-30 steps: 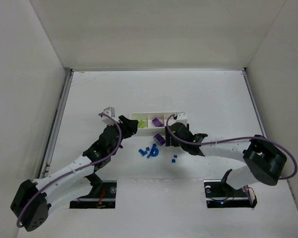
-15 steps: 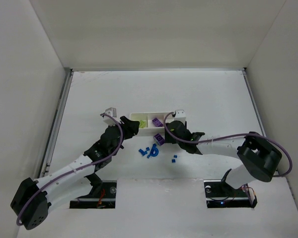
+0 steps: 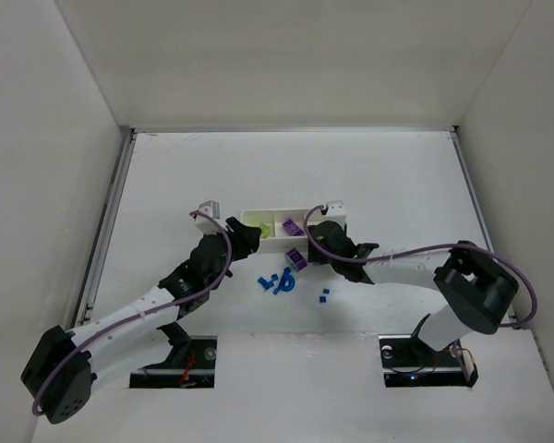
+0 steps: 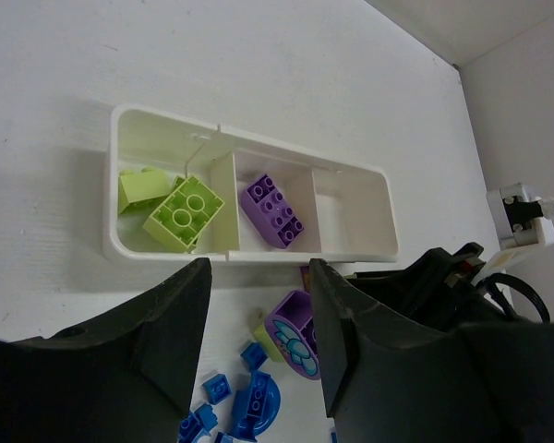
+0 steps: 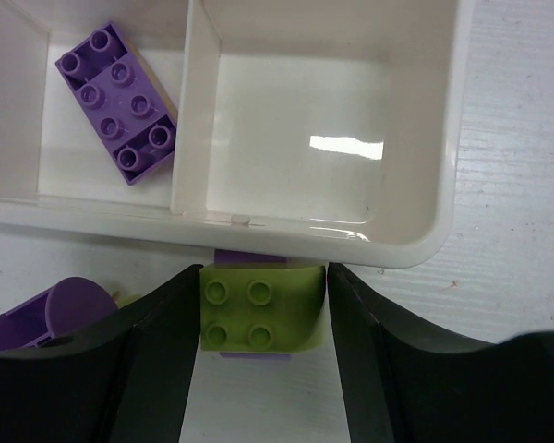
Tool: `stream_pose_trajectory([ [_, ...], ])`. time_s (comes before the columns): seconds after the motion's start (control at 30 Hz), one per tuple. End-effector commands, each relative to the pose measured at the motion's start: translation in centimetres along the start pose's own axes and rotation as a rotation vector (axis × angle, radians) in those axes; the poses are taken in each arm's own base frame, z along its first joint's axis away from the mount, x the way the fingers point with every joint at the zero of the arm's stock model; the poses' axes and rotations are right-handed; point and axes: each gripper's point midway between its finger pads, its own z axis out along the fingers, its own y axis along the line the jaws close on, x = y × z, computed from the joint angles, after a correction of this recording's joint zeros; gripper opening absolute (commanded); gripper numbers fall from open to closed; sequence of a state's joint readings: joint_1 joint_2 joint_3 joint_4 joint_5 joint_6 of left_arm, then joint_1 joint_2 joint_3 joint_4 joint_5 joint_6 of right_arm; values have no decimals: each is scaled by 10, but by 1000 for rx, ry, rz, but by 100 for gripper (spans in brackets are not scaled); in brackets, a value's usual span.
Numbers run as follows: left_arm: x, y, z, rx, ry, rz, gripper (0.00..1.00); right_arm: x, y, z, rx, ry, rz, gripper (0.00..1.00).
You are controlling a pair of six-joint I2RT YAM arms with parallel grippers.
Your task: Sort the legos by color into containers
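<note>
Tray (image 4: 258,149): we see one white tray with three parts. It lies on the table (image 3: 379,185) with a gripper near each end.
Left part: two green bricks (image 4: 185,214) lie here, side by side.
Middle part: one purple brick (image 5: 117,102) lies flat, bumps up.
Right part: we see only its white floor and a shine of light.
Right gripper (image 5: 263,309): its fingers press both sides of a four-bump green brick (image 5: 254,318), just outside the wall of the tray's right part.
Left gripper (image 4: 258,281): we see it partly open, holding nothing, beside the tray's left part.
Loose pieces: a round purple piece (image 4: 294,337) and some blue bricks (image 4: 249,406) lie on the table near the tray.
</note>
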State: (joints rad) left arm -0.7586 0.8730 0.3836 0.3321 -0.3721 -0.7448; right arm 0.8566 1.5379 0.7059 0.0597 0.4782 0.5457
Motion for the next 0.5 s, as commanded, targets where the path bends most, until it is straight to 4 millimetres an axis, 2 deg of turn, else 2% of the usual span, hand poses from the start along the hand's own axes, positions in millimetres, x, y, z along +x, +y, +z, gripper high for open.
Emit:
stream_pose_trajectory([
  [0.0,-13,-15,1,35,-41,-32,43,-15,8,3,-20,-28,21,61],
  [0.13,-13,-16,0,39,-41,-32,43,-18,8,-2,-29,-45,39,50],
  [0.23,-16,-18,-1,43,-44,-35,44,-31,7,-15,-43,-82,60,46],
  [0.33,-18,-24,-3,60,-46,-40,44,-43,14,-39,-103,-117,89,46],
  [0.47,-20,-43,-9,112,-38,-56,45,-62,20,-74,-211,-168,168,46],
])
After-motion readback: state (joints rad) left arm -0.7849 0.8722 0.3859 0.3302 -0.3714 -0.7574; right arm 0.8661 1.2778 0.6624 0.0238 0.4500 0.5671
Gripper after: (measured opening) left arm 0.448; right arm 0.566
